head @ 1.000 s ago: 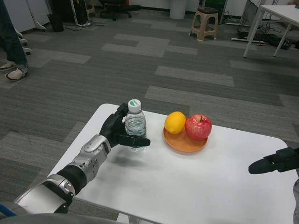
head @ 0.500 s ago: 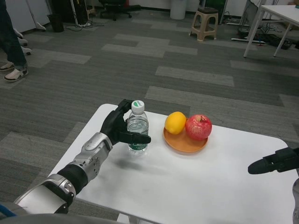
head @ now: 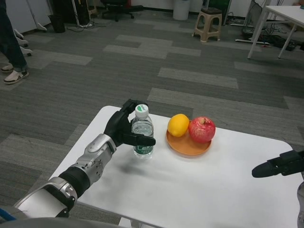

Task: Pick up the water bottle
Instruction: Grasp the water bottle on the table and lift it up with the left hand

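The small clear plastic water bottle (head: 142, 133), with its white-and-green cap and a green label band low on the body, stands upright near the left end of the white bench (head: 199, 190); whether its base rests on the surface or is just clear of it I cannot tell. It looks mostly clear, so I would guess it is light, and the thin wall probably gives under a hard squeeze and is smooth enough to slip. The ribbed middle of the body, above the label, looks the sensible place to hold it, and that is where the black left hand (head: 121, 129) has it, fingers curled behind and the thumb laid across the front. Just to the bottle's right sits a shallow orange plate (head: 187, 148) carrying a yellow lemon-like fruit (head: 178, 124) and a red apple (head: 202, 129), close enough that a sideways swing might knock them. The right hand (head: 278, 165) hovers at the far right edge of the bench, well apart; how its fingers are set I cannot make out. A person's legs (head: 10, 42) show on the grey carpet beyond.
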Robot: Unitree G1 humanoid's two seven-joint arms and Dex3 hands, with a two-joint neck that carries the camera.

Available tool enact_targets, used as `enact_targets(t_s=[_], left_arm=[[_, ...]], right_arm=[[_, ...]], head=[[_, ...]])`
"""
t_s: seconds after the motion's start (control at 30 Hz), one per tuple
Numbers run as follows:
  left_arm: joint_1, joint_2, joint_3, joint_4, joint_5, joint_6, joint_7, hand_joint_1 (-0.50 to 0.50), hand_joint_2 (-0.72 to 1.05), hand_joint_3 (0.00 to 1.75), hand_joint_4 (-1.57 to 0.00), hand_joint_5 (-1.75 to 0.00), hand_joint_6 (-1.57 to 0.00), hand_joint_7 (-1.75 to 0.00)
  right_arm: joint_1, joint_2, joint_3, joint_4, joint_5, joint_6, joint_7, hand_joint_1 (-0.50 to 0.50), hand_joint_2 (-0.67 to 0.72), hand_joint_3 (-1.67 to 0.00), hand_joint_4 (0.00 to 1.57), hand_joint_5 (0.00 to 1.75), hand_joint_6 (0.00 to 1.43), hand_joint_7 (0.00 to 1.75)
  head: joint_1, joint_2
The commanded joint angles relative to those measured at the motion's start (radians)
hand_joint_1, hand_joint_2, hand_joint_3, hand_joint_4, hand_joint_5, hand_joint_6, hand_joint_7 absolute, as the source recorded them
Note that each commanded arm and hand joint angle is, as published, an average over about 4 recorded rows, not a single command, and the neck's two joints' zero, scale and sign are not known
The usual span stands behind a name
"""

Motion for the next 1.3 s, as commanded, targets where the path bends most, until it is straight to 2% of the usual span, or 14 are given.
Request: enact_targets(t_s=[0.03,0.17,0.27,0.33,0.47,0.57,0.67,0.83,0.9,0.93,1.03,1.13,1.2,1.3], left_arm=[[-0.003,0.009,-0.002,0.021,0.010,-0.006,-0.003,0.50,0.43,0.17,-0.08,-1.75,0.00,-1.54],[-0.003,0.010,0.003,0.029,0.028,-0.005,-0.001,0.50,0.52,0.17,0.00,-1.75,0.00,-1.36],[-0.003,0.011,0.007,0.030,0.056,-0.003,-0.002,0.50,0.41,0.17,0.00,-1.75,0.00,-1.24],[-0.003,0.012,0.007,0.031,0.066,-0.003,-0.003,0.50,0.25,0.17,0.00,-1.75,0.00,-1.19],[-0.003,0.012,0.006,0.035,0.073,0.003,-0.004,0.50,-0.28,0.09,0.00,-1.75,0.00,-1.19],[-0.003,0.012,0.006,0.038,0.082,0.010,-0.004,0.50,-0.53,0.09,0.00,-1.75,0.00,-1.19],[-0.002,0.012,0.008,0.039,0.084,0.017,-0.004,0.50,-0.64,0.09,0.00,-1.75,0.00,-1.13],[-0.001,0.012,0.010,0.039,0.084,0.016,-0.004,0.50,-0.64,0.09,0.00,-1.75,0.00,-1.12],[-0.001,0.012,0.010,0.039,0.084,0.016,-0.004,0.50,-0.59,0.09,0.00,-1.75,0.00,-1.15],[-0.001,0.012,0.011,0.039,0.083,0.015,-0.004,0.50,-0.44,0.09,0.00,-1.75,0.00,-1.17],[-0.001,0.012,0.012,0.039,0.080,0.013,-0.003,0.50,0.41,0.17,0.00,-1.75,0.00,-1.20],[-0.001,0.009,0.012,0.040,0.072,0.000,0.000,0.50,0.94,0.39,0.00,-1.75,0.00,-1.33],[-0.001,0.008,0.011,0.041,0.070,-0.010,0.002,0.48,1.05,0.52,-0.01,-1.75,0.00,-1.47],[0.000,0.007,0.010,0.041,0.071,-0.016,0.008,0.42,1.05,0.52,-0.04,-1.75,0.00,-1.61]], right_arm=[[0.010,0.005,-0.003,0.003,0.008,-0.012,-0.005,-0.33,0.72,0.00,0.00,0.00,0.00,0.00],[0.010,0.005,-0.002,0.005,0.008,-0.012,-0.007,-0.33,0.72,0.00,0.00,0.00,0.00,0.00],[0.010,0.005,-0.001,0.005,0.008,-0.012,-0.007,-0.33,0.72,0.00,0.00,0.00,0.00,0.00],[0.010,0.005,-0.001,0.006,0.008,-0.012,-0.007,-0.33,0.72,0.00,0.00,0.00,0.00,0.00],[0.010,0.005,-0.002,0.005,0.008,-0.012,-0.009,-0.33,0.72,0.00,0.00,0.00,0.00,0.00],[0.010,0.005,-0.001,0.005,0.008,-0.012,-0.009,-0.33,0.72,0.00,0.00,0.00,0.00,0.00],[0.010,0.005,0.000,0.005,0.008,-0.012,-0.009,-0.33,0.72,0.00,0.00,0.00,0.00,0.00],[0.011,0.005,0.000,0.004,0.008,-0.012,-0.009,-0.33,0.72,0.00,0.00,0.00,0.00,0.00],[0.012,0.005,0.000,0.003,0.008,-0.012,-0.009,-0.31,0.72,0.00,0.00,0.00,0.00,0.00],[0.012,0.005,0.000,0.004,0.008,-0.012,-0.010,-0.31,0.72,0.00,0.00,0.00,0.00,0.00],[0.012,0.005,0.001,0.004,0.008,-0.012,-0.010,-0.33,0.72,0.00,0.00,0.00,0.00,0.00],[0.011,0.005,0.002,0.005,0.008,-0.012,-0.010,-0.31,0.72,0.00,0.00,0.00,0.00,0.00],[0.011,0.005,0.003,0.005,0.008,-0.012,-0.010,-0.30,0.72,0.00,0.00,0.00,0.00,0.00],[0.012,0.005,0.003,0.005,0.008,-0.012,-0.010,-0.29,0.72,0.00,0.00,0.00,0.00,0.00]], head=[[0.002,-0.002],[0.004,-0.005],[0.003,-0.006],[0.003,-0.006],[0.003,-0.006],[0.003,-0.006],[0.003,-0.007],[0.003,-0.009],[0.003,-0.011],[0.003,-0.012],[0.003,-0.012],[0.003,-0.011],[0.004,-0.010],[0.004,-0.010]])
